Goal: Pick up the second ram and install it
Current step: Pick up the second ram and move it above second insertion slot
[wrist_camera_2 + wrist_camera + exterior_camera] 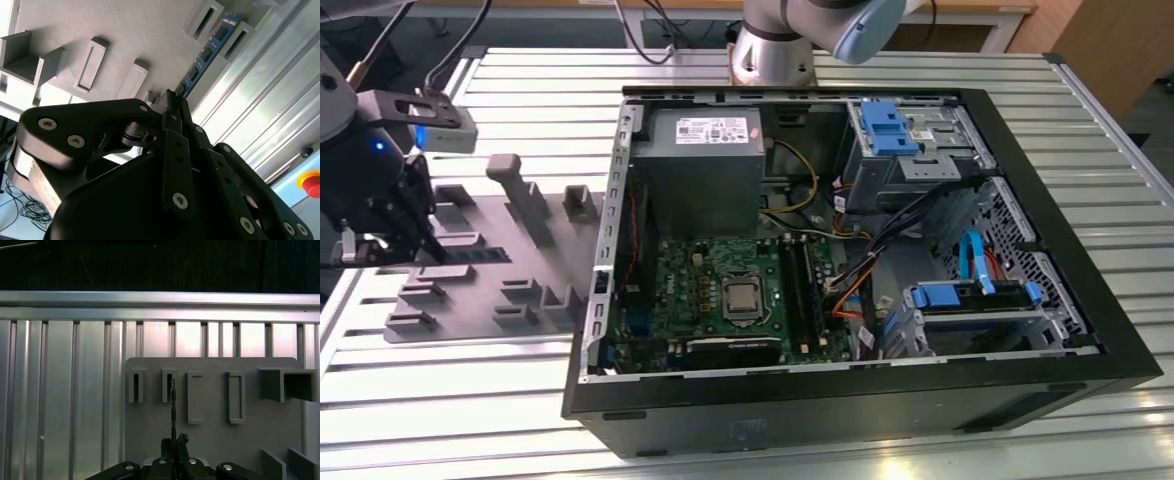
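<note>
Gripper (171, 100) points down, seemingly clamped closed.

blue second ram (206, 54) (dark chips), grey tray (100, 25), black gripper (172, 102)

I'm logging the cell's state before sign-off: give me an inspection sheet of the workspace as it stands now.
Surface: slatted metal table, carrying everything.
Job's things: second ram held on edge above the slots of the grey holder tray, not yet installed; open computer case beside the tray.
Clutter: nothing seen.
Grippers: gripper over the tray, fingers shut on the ram's end.
Cables: wire bundle and blue flat cable inside the case.
Surroundings: red button off the table.
</note>
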Available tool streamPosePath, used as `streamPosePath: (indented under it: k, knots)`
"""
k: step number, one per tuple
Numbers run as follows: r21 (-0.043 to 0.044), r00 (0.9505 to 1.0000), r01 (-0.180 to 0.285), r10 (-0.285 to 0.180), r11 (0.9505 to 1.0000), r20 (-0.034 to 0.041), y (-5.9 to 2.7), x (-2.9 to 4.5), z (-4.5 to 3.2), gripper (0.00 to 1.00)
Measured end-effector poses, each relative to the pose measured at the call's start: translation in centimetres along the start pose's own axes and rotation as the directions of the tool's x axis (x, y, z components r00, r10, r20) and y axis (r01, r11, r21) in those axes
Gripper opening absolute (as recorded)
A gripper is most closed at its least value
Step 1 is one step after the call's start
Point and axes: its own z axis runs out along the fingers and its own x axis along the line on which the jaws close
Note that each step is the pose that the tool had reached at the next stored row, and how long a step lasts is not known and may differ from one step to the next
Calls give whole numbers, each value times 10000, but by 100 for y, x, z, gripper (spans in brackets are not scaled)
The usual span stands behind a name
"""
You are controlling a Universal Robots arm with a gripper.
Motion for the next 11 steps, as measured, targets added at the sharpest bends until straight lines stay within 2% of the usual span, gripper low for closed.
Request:
streamPosePath:
  k: [11]
  knots:
    - [0,10000,0,0,10000,7,2,0,-112,14]
